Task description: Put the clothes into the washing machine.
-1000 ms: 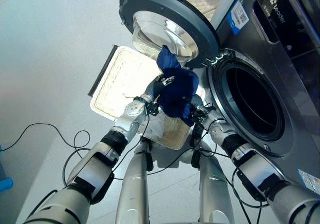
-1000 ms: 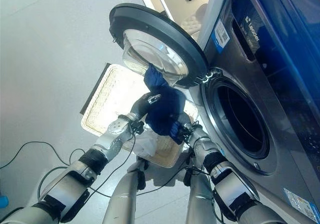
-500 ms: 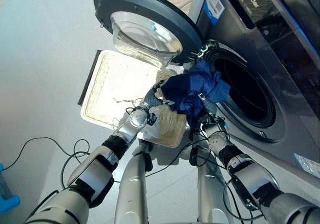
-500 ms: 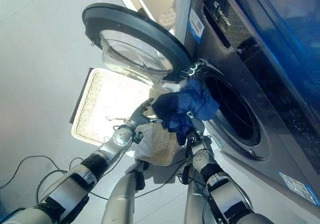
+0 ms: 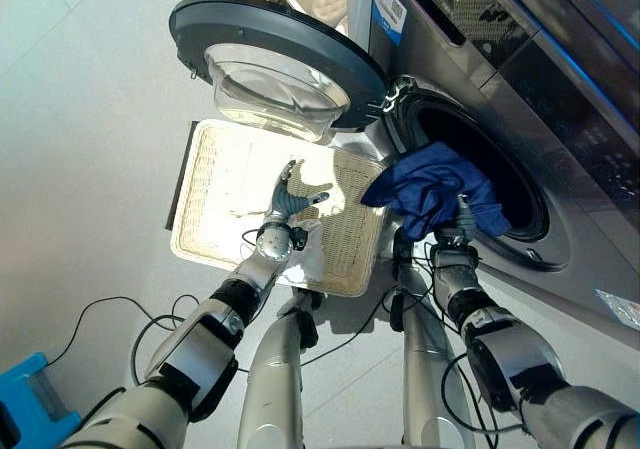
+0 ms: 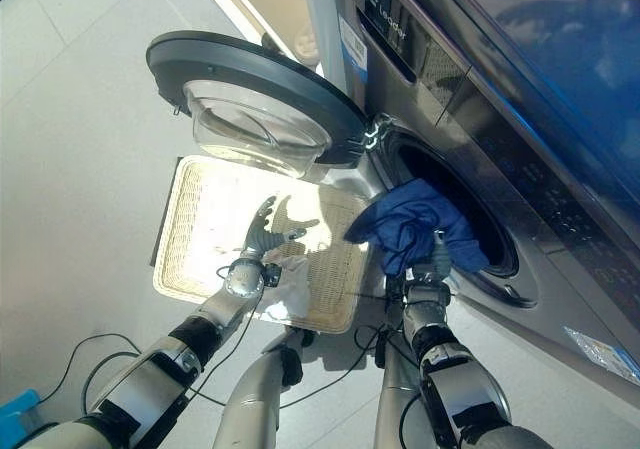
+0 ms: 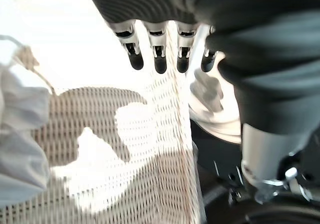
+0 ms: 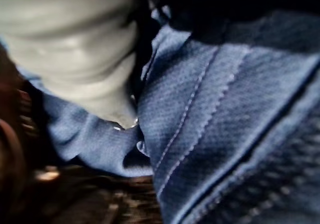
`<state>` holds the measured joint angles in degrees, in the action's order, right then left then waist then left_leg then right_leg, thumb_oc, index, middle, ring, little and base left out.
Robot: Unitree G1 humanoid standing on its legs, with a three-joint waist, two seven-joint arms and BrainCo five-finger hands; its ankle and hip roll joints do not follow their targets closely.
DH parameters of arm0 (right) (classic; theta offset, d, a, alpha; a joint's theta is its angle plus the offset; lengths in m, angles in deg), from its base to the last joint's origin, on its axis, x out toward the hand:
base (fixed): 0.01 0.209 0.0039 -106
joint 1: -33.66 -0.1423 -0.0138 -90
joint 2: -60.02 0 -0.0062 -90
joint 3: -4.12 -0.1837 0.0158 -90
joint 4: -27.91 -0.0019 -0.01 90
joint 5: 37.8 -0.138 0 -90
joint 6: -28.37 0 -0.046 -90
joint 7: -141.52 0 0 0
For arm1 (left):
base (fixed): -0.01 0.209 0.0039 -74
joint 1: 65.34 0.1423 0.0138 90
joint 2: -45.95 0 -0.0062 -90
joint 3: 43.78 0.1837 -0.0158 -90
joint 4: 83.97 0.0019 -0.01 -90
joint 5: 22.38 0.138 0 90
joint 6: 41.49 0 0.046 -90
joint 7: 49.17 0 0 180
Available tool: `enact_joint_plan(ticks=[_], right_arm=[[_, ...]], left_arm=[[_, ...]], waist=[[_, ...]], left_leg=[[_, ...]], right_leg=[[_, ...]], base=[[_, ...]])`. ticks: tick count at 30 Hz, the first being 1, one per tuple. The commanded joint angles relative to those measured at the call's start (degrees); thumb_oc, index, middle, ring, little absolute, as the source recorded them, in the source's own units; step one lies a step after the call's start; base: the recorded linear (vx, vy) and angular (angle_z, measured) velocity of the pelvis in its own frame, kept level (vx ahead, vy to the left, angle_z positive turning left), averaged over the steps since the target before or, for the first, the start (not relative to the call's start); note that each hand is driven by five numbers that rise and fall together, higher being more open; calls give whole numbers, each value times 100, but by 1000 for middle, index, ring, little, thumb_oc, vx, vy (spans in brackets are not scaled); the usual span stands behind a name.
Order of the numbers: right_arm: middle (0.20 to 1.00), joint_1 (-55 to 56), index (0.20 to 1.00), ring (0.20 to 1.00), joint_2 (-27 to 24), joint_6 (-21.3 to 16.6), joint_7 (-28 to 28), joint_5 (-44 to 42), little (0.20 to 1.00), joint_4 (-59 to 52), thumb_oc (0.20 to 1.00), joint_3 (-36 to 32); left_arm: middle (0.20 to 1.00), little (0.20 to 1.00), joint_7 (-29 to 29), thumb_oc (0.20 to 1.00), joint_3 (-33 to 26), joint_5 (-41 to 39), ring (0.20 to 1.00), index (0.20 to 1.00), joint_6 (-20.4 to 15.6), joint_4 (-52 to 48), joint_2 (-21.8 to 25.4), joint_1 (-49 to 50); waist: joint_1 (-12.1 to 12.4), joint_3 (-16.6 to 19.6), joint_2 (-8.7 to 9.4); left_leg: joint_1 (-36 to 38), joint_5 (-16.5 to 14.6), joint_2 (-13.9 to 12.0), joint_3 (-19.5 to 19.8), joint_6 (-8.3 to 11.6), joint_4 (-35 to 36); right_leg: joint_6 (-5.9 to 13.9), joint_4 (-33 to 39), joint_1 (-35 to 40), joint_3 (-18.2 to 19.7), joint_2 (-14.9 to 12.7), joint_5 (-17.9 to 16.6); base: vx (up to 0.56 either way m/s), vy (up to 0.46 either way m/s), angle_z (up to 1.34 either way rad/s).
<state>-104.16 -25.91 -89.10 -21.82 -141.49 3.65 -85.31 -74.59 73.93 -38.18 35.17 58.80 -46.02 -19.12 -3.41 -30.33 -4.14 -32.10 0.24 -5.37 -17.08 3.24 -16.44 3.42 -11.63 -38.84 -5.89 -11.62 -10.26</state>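
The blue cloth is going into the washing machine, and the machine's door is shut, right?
Not quite. The blue cloth is at the washing machine opening, but the door is swung wide open, as the left eye view shows.

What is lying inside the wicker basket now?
Inside the wicker basket lies a white cloth at its near edge, beside the open left hand. The woven bottom under the cloth is covered.
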Motion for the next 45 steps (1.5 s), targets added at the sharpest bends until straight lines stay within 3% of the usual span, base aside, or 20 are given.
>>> enact_joint_plan(ticks=[1,5,13,20,25,26,27,30,37,45], right_arm=[[200,-321,200,200,-441,-600,58,-417,200,-100,200,-82],[200,-598,200,200,-834,-849,87,-931,200,-148,200,-309],[200,-1055,200,200,-1534,-1594,-460,-931,200,-692,200,-721],[200,-1213,200,200,-1830,-2288,-595,-931,200,-1335,200,-885],[200,-1308,200,200,-1881,-2229,-546,-931,200,-1394,200,-851],[329,-1297,329,329,-1902,-2150,-614,-931,329,-1261,329,-801],[1000,-1296,1000,1000,-1934,-2054,-770,-931,1000,-1090,1000,-745],[1000,-1278,1000,1000,-1950,-1957,-962,-931,1000,-866,1000,-661],[1000,-1255,1000,1000,-1941,-1700,-2189,99,1000,-362,1000,-508],[1000,-1375,1000,1000,-1897,-1600,-2842,971,1000,-128,1000,-393]], left_arm=[[1000,1000,24,1000,-186,-167,1000,1000,-317,-67,-17,-57],[1000,1000,184,1000,-145,-216,1000,1000,-374,-125,169,116],[1000,1000,415,1000,161,-146,1000,1000,-372,-625,638,349],[1000,1000,368,1000,423,-382,1000,1000,-249,-1254,932,502],[1000,1000,283,1000,501,-432,1000,1000,-237,-1407,944,545],[1000,1000,273,1000,504,-450,1000,1000,-238,-1404,938,530],[1000,1000,274,1000,507,-480,1000,1000,-236,-1399,936,517],[1000,1000,255,1000,509,-508,1000,1000,-242,-1377,909,507],[1000,1000,203,1000,542,-484,1000,1000,-277,-1257,792,402],[1000,1000,262,1000,546,-520,1000,1000,-298,-1156,697,316]], waist=[[44,53,-391],[147,53,-356],[299,53,-297],[320,53,-316],[317,53,-344],[316,53,-344],[315,53,-345],[311,53,-342],[324,53,-381],[345,53,-429]], left_leg=[[-239,13,467,81,187,87],[-335,-30,483,182,164,22],[-437,-122,467,286,111,-65],[-510,-183,466,314,106,-130],[-482,-181,455,314,120,-112],[-488,-182,447,307,121,-122],[-489,-186,442,306,123,-141],[-493,-186,436,300,123,-158],[-449,-157,419,250,116,-88],[-410,-173,445,232,100,-77]], right_leg=[[327,-741,37,-660,243,896],[340,-796,-19,-752,194,876],[375,-905,-96,-859,108,841],[408,-958,-189,-873,31,808],[415,-960,-183,-867,4,800],[417,-981,-192,-872,-11,804],[417,-1000,-195,-872,-23,809],[411,-1013,-200,-873,-29,810],[403,-982,-178,-903,-43,816],[386,-981,-148,-900,-40,852]], base=[[-6,-91,3],[-14,-79,8],[6,-60,7],[11,-25,6],[0,0,0],[0,0,0],[0,0,0],[0,0,0],[0,0,0],[0,0,0]])
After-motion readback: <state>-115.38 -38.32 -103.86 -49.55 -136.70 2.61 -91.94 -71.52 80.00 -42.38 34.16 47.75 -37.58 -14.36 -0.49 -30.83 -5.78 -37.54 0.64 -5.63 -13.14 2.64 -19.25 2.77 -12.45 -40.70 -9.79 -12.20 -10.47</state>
